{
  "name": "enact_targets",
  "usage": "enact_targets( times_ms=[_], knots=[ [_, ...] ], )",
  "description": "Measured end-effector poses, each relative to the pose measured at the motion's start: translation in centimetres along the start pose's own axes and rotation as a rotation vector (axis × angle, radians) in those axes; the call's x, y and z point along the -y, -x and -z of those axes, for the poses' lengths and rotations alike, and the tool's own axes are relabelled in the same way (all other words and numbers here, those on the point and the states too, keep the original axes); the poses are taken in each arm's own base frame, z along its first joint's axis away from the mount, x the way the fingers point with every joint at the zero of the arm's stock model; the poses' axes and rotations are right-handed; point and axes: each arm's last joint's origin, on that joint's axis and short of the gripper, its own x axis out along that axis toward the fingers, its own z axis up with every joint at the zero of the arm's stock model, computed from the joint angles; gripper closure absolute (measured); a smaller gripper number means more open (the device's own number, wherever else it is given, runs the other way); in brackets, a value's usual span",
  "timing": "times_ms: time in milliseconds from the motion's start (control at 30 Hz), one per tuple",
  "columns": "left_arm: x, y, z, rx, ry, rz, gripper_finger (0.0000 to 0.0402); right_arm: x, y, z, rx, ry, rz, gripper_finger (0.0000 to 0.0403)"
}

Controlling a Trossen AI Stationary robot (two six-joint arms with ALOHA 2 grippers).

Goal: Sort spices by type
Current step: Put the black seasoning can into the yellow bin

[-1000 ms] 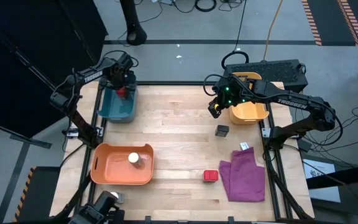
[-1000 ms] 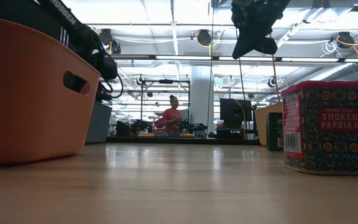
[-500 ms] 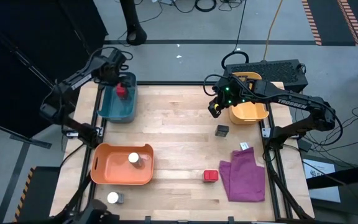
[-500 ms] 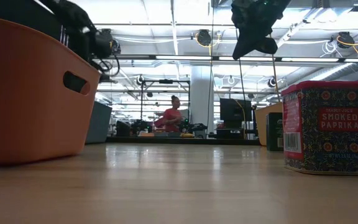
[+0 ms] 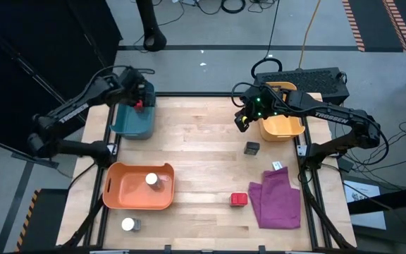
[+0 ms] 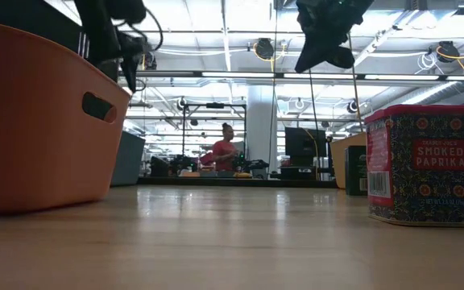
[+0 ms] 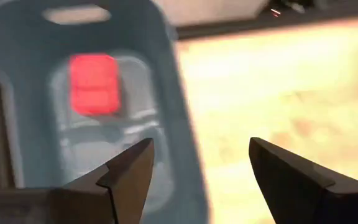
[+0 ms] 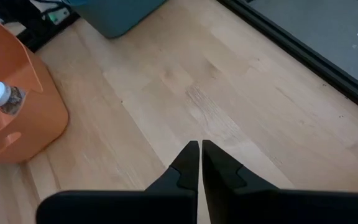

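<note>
My left gripper (image 5: pixel 135 92) hangs open over the teal bin (image 5: pixel 122 121) at the table's far left. In the left wrist view a red box (image 7: pixel 93 84) lies on that bin's floor, clear of my left gripper (image 7: pixel 197 163). My right gripper (image 5: pixel 243 121) is shut and held above the table left of the yellow bin (image 5: pixel 282 128); it touches nothing (image 8: pixel 198 155). A dark grey box (image 5: pixel 251 147) stands on the table. A second red box (image 5: pixel 239 200), the paprika tin (image 6: pixel 429 165), stands near the purple cloth. One white-lidded jar (image 5: pixel 151 180) sits in the orange bin, another (image 5: pixel 127 224) stands at the near edge.
The orange bin (image 5: pixel 118 197) sits near left and looms large in the low view (image 6: pixel 39 121). A purple cloth (image 5: pixel 277 199) lies near right, with a small white-labelled thing (image 5: pixel 277 166) at its far end. Bare wood spreads across the table's middle. A person sits far off in the room (image 6: pixel 220 149).
My left arm has swung its elbow out toward the table's left edge, while its gripper has stayed over the teal bin and risen somewhat. The red box lies still in the bin.
</note>
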Motion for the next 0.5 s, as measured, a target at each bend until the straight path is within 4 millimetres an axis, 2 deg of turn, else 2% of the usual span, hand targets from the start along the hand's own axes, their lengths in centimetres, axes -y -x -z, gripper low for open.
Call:
enact_targets(
  times_ms=[233,500],
  knots=[
    [3.1,3.2,4.1,-0.105,-0.149,0.272,0.0132,-0.3,0.0,-0.7,0.067,-0.002,-0.030,0.0403],
    [4.7,6.0,8.4,-0.313,-0.250,0.488,0.0132,-0.6,0.1,-1.3,0.135,0.040,-0.057,0.0403]
  ],
)
